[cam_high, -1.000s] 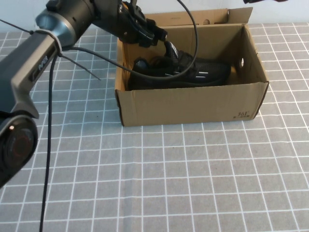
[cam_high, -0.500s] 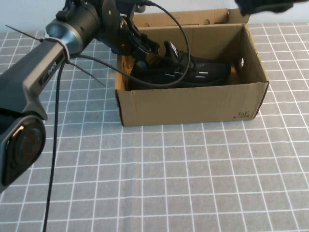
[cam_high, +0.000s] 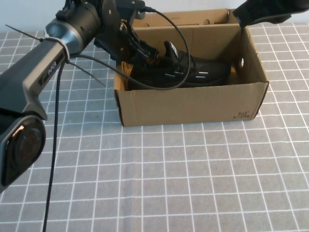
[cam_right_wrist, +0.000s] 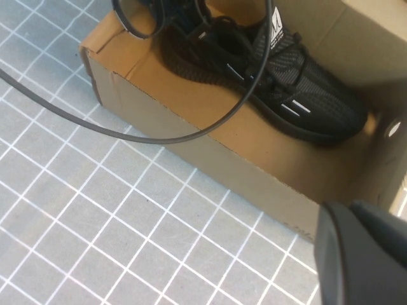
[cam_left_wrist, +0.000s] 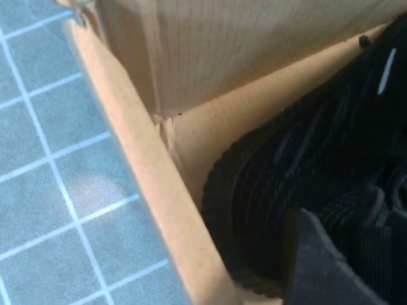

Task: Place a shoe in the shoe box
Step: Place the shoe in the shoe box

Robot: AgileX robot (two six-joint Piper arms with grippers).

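The shoe (cam_high: 186, 72) lies inside the shoe box (cam_high: 193, 104) near the worktop's far edge; left gripper (cam_high: 145, 50) at its heel, right gripper (cam_high: 263, 9) above the far-right corner, the right one holding nothing, grip of the left impossible to tell.

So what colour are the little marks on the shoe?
White dashes on the black mesh sneaker, clearest in the right wrist view.

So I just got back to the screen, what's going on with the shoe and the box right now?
The black sneaker is lying inside the brown cardboard shoe box, toe toward the robot's right. The left gripper is at the box's left end, right over the sneaker's heel; whether it has let go can't be made out. The right gripper hovers above the box's far right corner, not touching anything. The placing looks essentially done.
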